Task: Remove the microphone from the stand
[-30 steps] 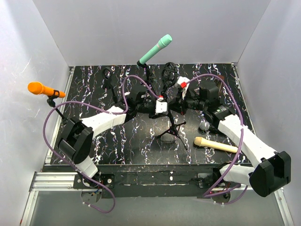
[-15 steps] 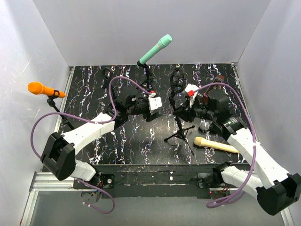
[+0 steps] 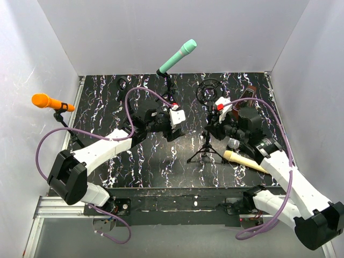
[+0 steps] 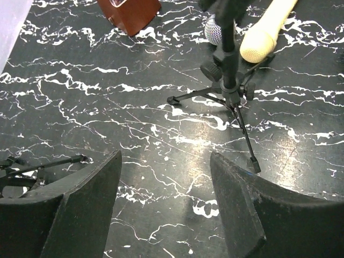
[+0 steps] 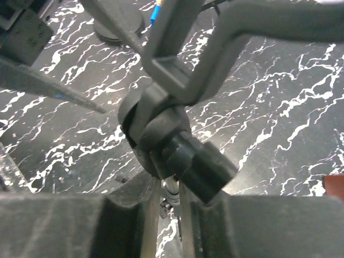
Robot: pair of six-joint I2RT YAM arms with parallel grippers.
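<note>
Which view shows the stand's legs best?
Left wrist. The stand sits in the upper frame with its legs spread and sharp. Top external shows them small and thin. Right wrist shows only the stand's upper joint close up; the legs are out of sight.

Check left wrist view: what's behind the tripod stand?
A cream mic and a grey mesh head lie just behind the stand; a brown box sits farther left. The stand hides the mesh head's right side.

3 coloured microphones, 4 stands, 1 brown box
</note>
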